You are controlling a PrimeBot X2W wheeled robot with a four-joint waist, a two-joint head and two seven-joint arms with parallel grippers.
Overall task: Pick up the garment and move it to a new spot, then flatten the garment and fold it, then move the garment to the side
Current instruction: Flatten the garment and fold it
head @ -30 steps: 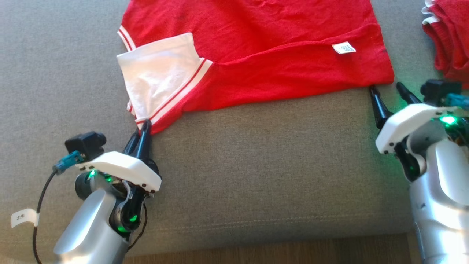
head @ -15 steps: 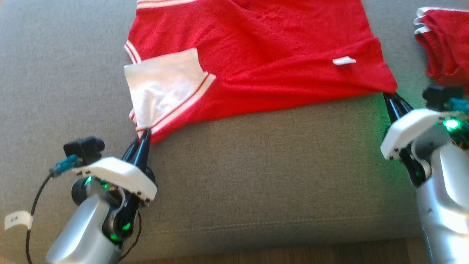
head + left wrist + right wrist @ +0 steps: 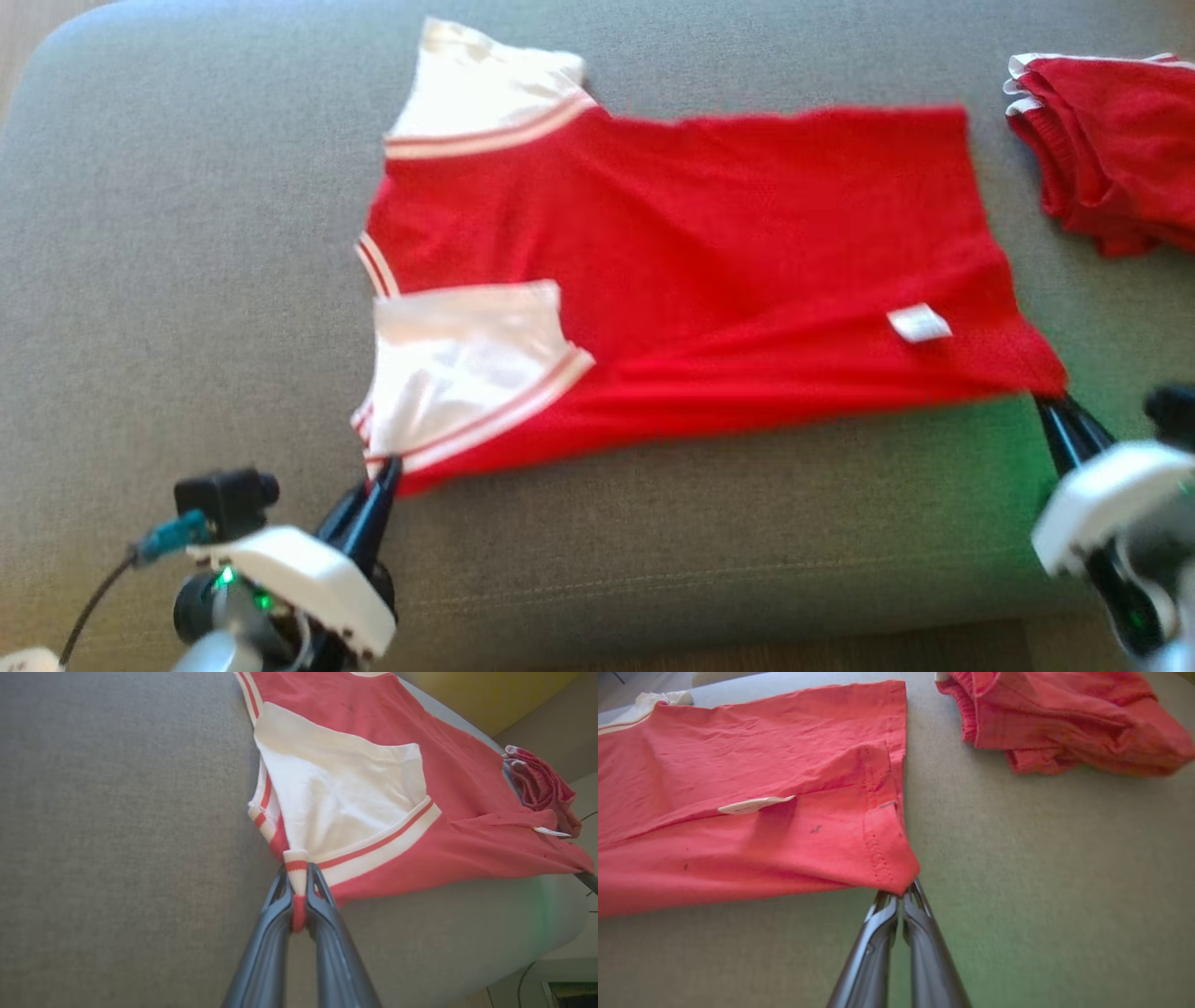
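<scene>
The garment (image 3: 709,261) is a red shirt with white sleeves, spread on a grey cushion with its near edge folded over. My left gripper (image 3: 387,467) is at its near left corner. In the left wrist view the left gripper (image 3: 299,877) is shut on the striped trim of the garment (image 3: 373,784). My right gripper (image 3: 1050,403) is at the near right hem corner. In the right wrist view the right gripper (image 3: 903,893) is shut on that corner of the garment (image 3: 738,765), which is drawn to a point. A white label (image 3: 754,805) sticks up nearby.
A second crumpled red garment (image 3: 1111,149) lies at the far right, also seen in the right wrist view (image 3: 1064,723). The grey cushion (image 3: 187,280) ends in a front edge just behind my grippers, with wooden floor (image 3: 747,653) below.
My right gripper, open beside the hem corner a second ago, has shut on it. My grippers have pulled the garment toward me, so the whole shirt now sits lower in view. The left grip is unchanged.
</scene>
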